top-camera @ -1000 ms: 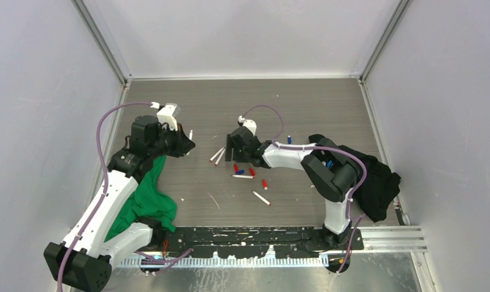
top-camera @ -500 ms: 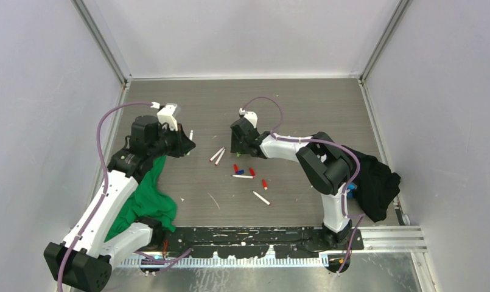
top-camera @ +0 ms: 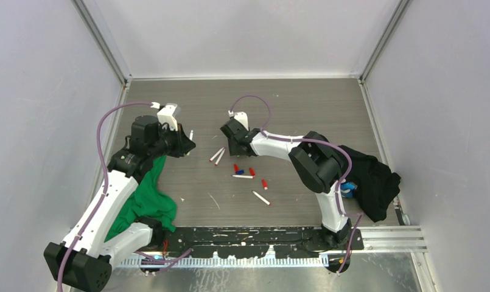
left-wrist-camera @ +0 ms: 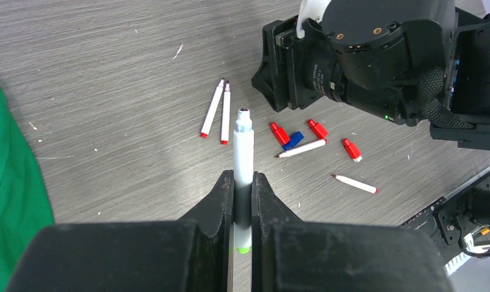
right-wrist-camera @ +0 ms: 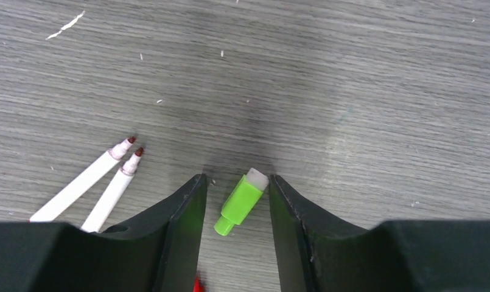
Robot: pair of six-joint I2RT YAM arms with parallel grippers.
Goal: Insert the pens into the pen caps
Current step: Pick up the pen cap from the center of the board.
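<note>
1 pen (left-wrist-camera: pixel 243 137) clamped tight in left gripper (left-wrist-camera: pixel 243 179), clear of table (right-wrist-camera: pixel 352 91), bare tip aimed toward back of table, likely presented for capping. Judged a match, by its green butt end, for lime green cap (right-wrist-camera: pixel 241 202), lying flat between part-open fingers of right gripper (right-wrist-camera: pixel 236 180), not yet pinched. 2 loose pens (right-wrist-camera: pixel 116 185) just left.

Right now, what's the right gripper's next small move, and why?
Probably close the right gripper on the green cap: it lies loose on the table within the gripper's opening, not gripped. The left gripper holds a green-ended pen, apparently waiting for that cap.
</note>
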